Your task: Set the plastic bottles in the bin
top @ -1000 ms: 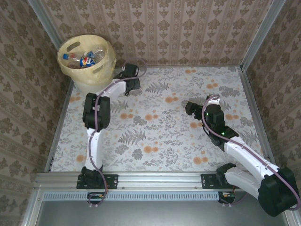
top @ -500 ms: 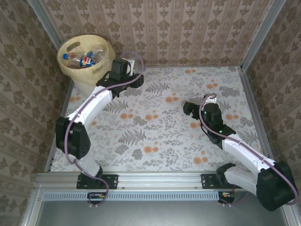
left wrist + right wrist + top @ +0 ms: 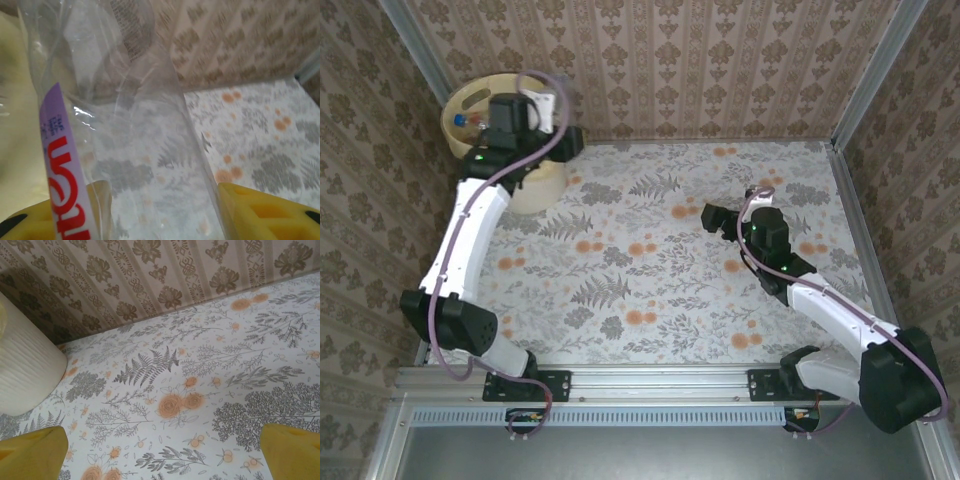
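The left gripper (image 3: 160, 202) is about half open around a crushed clear bottle (image 3: 125, 100), its yellow fingers (image 3: 265, 212) pressed against either side of the plastic. The bottle stands up out of the gripper, crumpled and see-through, so the flowered tabletop (image 3: 250, 125) shows through it. A pale purple label (image 3: 60, 190) with red lettering runs down the bottle's left side. Just to the left of the bottle is the blurred cream wall of the bin (image 3: 15, 125).

From above, the left arm (image 3: 470, 220) stretches to the far left corner and its wrist hangs over the bin (image 3: 545, 185), covering much of the opening. Past the wrist, on the bin's left, a few small bits of red and blue (image 3: 475, 122) lie inside; they are too small to make out clearly as bottles. The bin stands on the tabletop, tucked against the patterned walls.

Well apart, on the right half of the tabletop, the right gripper (image 3: 710, 215) points toward the bin. Its fingers (image 3: 30, 455) stand wide, with bare tabletop between them and nothing held. Ahead of it, on the left of its own view, is the bin's ribbed pale wall, and behind that the brown patterned wall (image 3: 150, 270).
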{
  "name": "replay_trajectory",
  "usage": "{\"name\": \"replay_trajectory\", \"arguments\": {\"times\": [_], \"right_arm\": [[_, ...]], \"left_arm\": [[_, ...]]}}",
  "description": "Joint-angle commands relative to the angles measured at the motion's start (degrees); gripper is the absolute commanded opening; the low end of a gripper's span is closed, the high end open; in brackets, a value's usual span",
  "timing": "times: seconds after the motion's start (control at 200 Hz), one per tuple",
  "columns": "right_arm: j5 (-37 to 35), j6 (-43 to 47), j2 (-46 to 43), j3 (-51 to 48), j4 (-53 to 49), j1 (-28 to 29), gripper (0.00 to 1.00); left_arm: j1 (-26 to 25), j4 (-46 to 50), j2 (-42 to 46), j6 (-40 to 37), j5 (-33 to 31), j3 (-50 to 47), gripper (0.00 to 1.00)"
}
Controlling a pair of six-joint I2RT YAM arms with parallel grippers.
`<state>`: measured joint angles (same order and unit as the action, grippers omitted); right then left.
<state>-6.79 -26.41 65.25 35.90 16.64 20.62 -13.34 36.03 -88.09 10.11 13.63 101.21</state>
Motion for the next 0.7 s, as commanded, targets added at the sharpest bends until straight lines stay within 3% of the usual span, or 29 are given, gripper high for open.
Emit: {"name": "replay_trajectory", "arguments": {"times": [0.0, 0.285, 0.695], "right_arm": [[1.66, 1.5, 1.13, 2.3, 2.26, -0.23, 1.0], [4.15, 1.98, 0.8, 3.06, -1.27, -0.13, 1.0], [3.21, 2.8, -3.09, 1.62, -4.24, -0.14, 1.0]], "left_arm": [[4.77, 1.3, 0.09, 3.31, 4.73, 3.3, 0.48], [14.88, 3.27, -8.65, 9.34, 7.17, 12.44, 0.48], [23.06, 10.54, -26.44, 13.4, 17.2, 30.84, 0.53]]}}
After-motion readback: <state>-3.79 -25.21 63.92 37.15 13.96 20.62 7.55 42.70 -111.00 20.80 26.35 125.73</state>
